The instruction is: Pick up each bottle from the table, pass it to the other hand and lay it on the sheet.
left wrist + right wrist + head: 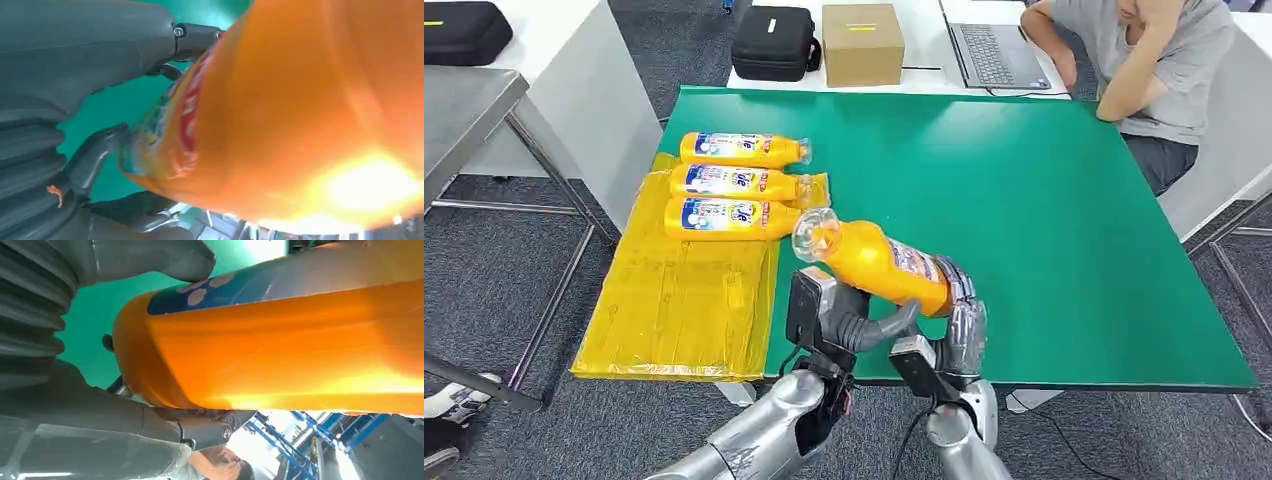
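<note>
Both hands meet near the table's front edge in the head view: the right hand (959,320) is wrapped round the base end of an orange bottle (879,262), its fingers closed on the labelled body, and the left hand (844,318) reaches in under the bottle's middle with its thumb stretched beneath it, though whether it truly grips I cannot tell from here. That bottle is held above the green table (1044,220), tilted, its clear neck pointing toward the yellow sheet (684,300). Three more bottles (734,183) lie side by side on the far part of the sheet, necks pointing toward the green surface. Beyond the table a person (1154,60) sits at a laptop (994,45), with a cardboard box (862,42) and a black case (772,42) alongside. Left wrist view: the left hand (90,100) has its thumb on one side of the bottle (300,110) and a dark finger on the other, very close to the label (contact looks likely, but blur leaves it unsure). Right wrist view: the right hand (100,405) clasps the bottle (280,350) near its base, thumb on one side and fingers pressed to the other.
</note>
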Robot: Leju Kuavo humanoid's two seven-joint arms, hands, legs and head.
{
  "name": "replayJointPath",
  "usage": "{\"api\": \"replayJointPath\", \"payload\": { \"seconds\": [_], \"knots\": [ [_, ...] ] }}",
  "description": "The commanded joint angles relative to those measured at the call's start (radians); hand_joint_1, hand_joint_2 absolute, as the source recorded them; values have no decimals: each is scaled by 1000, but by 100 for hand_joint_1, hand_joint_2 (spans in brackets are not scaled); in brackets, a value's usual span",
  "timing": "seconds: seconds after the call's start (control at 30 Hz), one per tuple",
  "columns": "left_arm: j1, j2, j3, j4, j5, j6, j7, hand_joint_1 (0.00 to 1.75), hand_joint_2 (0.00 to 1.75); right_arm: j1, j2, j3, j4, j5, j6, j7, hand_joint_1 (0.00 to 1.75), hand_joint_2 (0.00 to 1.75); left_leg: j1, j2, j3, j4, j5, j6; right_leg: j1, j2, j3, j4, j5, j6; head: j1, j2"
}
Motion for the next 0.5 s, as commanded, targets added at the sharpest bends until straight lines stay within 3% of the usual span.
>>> {"api": "replayJointPath", "payload": {
  "seconds": [0.03,0.5],
  "knots": [
    [-65,18,-51,-5,-17,258,-112,0,175,-5,17,-35,17,64,0,0,175,175,1,1,5,1,-4,-3,1,0,5,2,-4,-3,0,0],
    [-65,18,-94,19,28,203,-87,0,175,-36,57,-85,35,151,0,0,175,175,1,2,5,0,-3,-2,1,1,4,0,-2,-2,0,0]
  ]
}}
